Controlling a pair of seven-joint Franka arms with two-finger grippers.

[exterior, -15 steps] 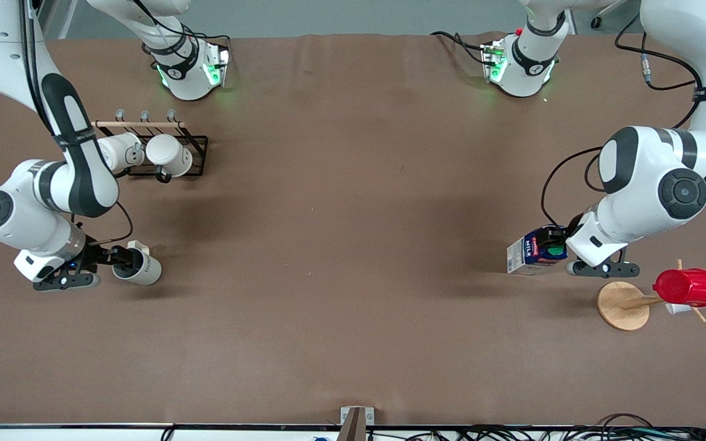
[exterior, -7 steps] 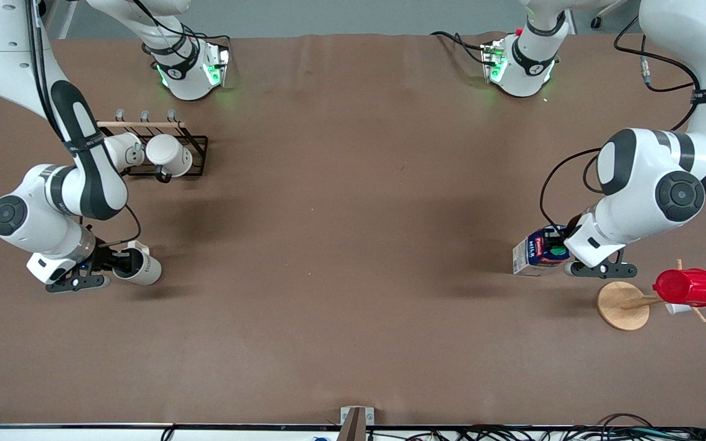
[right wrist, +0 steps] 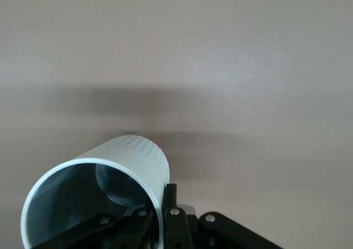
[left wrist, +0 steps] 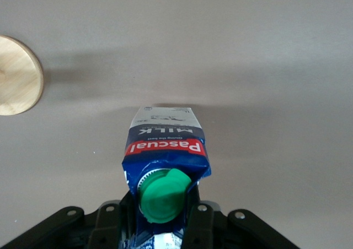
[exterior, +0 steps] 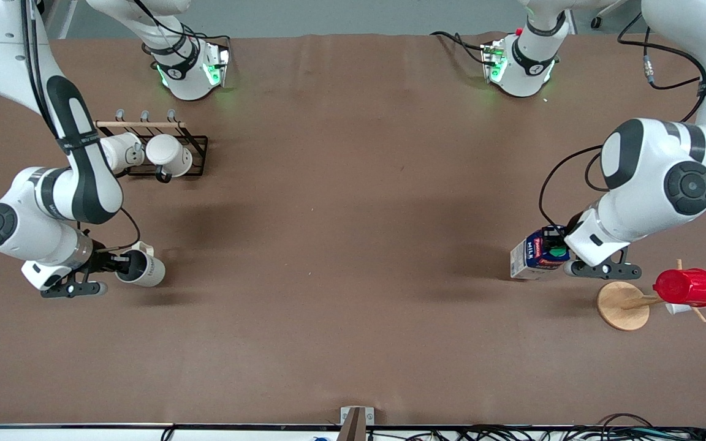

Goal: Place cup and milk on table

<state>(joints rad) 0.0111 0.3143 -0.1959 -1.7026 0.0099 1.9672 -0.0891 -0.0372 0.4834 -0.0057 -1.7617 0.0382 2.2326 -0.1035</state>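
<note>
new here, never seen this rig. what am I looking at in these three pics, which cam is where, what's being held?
Two white Franka robot arms work at a brown table. The wide picture comes from a high camera facing the robots, so their bases sit along its top edge. The two close-ups come from cameras mounted on each arm's wrist, looking past the fingers.

The right gripper is shut on the cup, pinching its rim; the right wrist view looks into that cup. The left gripper is shut on the milk, a blue carton with a green cap, shown close in the left wrist view.

Also on the table: a black rack with two white mugs, and a wooden stand carrying a red cup.
</note>
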